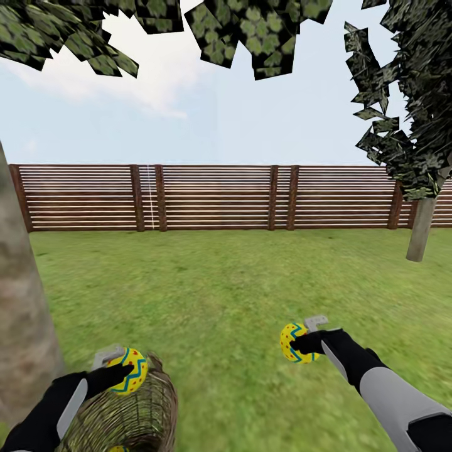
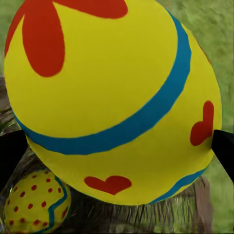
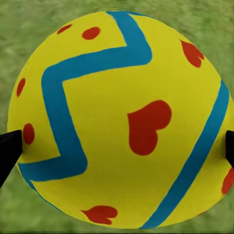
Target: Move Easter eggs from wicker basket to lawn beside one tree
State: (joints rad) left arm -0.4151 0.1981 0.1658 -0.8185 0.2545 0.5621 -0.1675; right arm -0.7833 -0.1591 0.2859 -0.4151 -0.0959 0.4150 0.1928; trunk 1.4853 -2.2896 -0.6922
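Note:
My left gripper (image 1: 127,371) is shut on a yellow Easter egg (image 1: 133,376) with red marks and blue zigzags, held just above the rim of the brown wicker basket (image 1: 135,417) at the foot of a grey-brown tree trunk (image 1: 22,314). Close up in the left wrist view, that egg (image 2: 112,97) sits between dark fingertips (image 2: 9,156), with another egg (image 2: 36,204) lying in the basket (image 2: 187,209) below. My right gripper (image 1: 296,344) is shut on a further egg (image 1: 290,342), held over open lawn (image 1: 220,282). The right wrist view shows this egg (image 3: 122,122) above grass.
A brown slatted fence (image 1: 220,198) closes the far side of the garden. A second tree with a bare trunk (image 1: 420,232) stands at the right, near the fence. Leafy canopy hangs overhead.

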